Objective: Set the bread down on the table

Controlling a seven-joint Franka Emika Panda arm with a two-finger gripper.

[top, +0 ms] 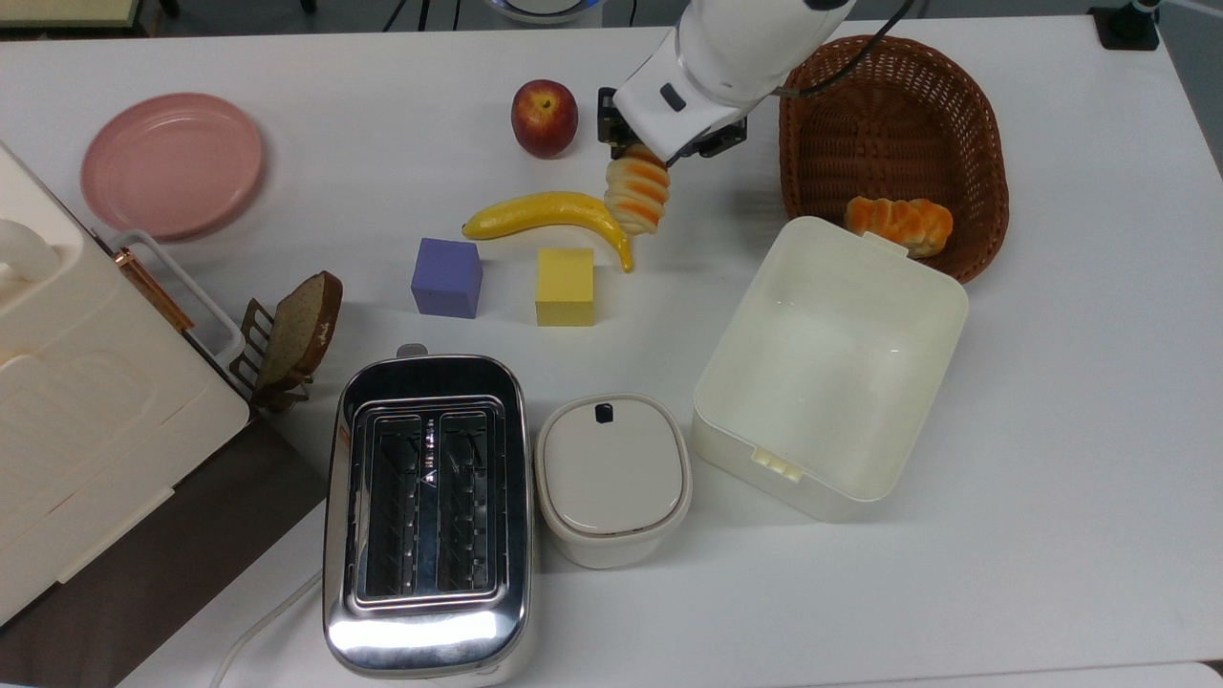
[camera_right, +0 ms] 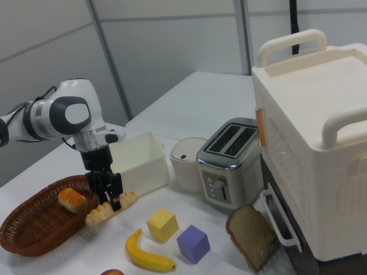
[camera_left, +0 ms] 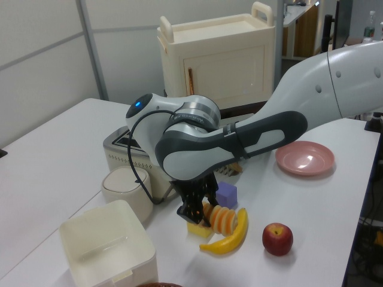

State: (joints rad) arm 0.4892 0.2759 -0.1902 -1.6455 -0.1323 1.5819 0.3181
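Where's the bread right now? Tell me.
The bread hangs in the gripper above the table, out of the basket; in the top view it sits left of the basket, by the banana's right end.

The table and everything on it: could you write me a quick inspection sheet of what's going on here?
Surface: white table, smooth, crowded with props.
Job's things: the bread, a pale twisted roll, is held above the table next to the banana, outside the wicker basket.
Clutter: orange roll in the basket; apple, pink plate, purple cube, yellow cube, open white box, lidded pot, toaster, brown bread slice on a rack.
Hand: the hand is opening around the bread.
Cables: toaster cord at the table edge.
Surroundings: cream cabinet, grey wall panels.
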